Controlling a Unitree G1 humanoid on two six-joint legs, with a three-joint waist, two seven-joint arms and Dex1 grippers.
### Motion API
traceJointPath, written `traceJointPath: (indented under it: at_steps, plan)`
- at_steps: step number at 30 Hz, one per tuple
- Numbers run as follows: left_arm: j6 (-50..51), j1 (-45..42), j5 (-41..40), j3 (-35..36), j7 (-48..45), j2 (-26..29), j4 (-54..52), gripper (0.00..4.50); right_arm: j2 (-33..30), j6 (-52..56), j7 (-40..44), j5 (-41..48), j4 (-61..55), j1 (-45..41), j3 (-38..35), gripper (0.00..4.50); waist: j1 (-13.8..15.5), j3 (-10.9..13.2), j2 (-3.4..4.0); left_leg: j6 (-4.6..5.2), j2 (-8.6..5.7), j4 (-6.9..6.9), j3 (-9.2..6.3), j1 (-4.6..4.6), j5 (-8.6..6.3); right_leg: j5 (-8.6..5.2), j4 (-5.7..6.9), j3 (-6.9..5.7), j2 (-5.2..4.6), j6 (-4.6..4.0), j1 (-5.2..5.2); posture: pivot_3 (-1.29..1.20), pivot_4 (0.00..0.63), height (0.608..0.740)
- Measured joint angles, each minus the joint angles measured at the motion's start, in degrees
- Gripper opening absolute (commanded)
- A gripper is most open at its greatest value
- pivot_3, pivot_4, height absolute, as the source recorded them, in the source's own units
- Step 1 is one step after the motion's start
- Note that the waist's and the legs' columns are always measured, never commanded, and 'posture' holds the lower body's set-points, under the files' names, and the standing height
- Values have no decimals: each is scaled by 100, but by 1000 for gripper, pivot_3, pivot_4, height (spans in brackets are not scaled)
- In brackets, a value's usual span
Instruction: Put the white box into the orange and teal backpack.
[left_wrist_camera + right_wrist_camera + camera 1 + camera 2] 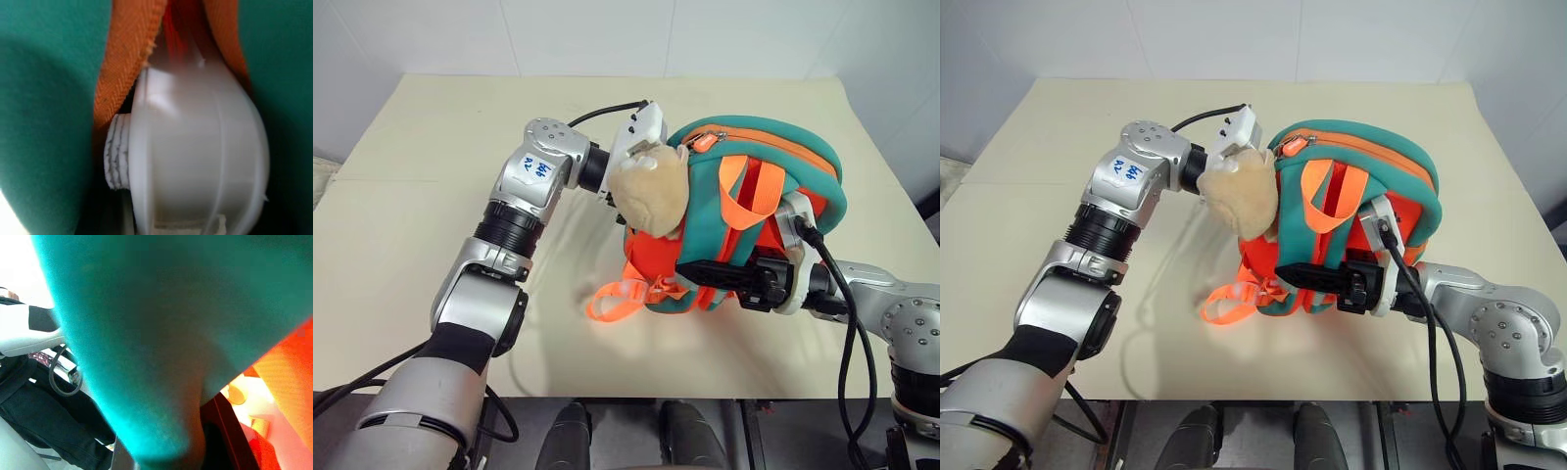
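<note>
I see the orange and teal backpack (759, 211) held above the cream table (431, 176), its tan hamster charm (651, 191) hanging on the side toward my left arm. Right gripper (690, 271) reaches in across the near side of the pack, black fingers together on the lower orange and teal fabric. Left gripper (646, 157) is pressed into the pack behind the charm; I cannot tell how its jaws stand. In the left wrist view a white rounded object (195, 156) sits between teal fabric and orange webbing (129, 54); I cannot confirm it as the white box.
</note>
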Motion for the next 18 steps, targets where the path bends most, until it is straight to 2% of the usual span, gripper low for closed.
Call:
traceJointPath:
  at_steps: [3, 7, 8, 13, 18]
  plan:
    - [75, 128, -69, 112, 38, 73, -113, 3210, 25, -21, -21, 2, -97, 12, 19, 47, -5, 0, 0, -1, 0, 0, -3, 1, 3, 1, 5, 0, 1, 1, 0, 0, 150, 740]
    - [87, 323, -286, 301, -252, 463, -355, 4371, 25, -23, -21, -11, -100, 47, 24, 47, -63, 1, 2, -2, 4, -5, -3, 5, 4, 1, 9, 2, 5, -1, -3, 0, 150, 740]
    - [26, 352, -325, 378, -333, 593, -370, 4484, 25, -25, -20, -14, -98, 46, 23, 47, -65, 2, 2, -2, 4, -6, -2, 5, 4, 0, 10, 2, 6, -1, -5, 0, 150, 740]
    - [-541, 346, -382, 822, -785, 1591, 92, 4484, 25, -51, -13, -75, -73, 36, 28, 47, -38, 2, 2, -3, 3, -4, -3, 5, 4, 0, 11, 0, 4, -2, -4, 0, 150, 740]
    - [-509, 335, -426, 972, -1159, 2202, 402, 4484, 28, -56, 28, -149, -25, -23, 42, 47, 0, 3, 0, -3, 3, -3, -6, 1, 4, 0, 9, -3, 3, -2, -2, 0, 150, 740]
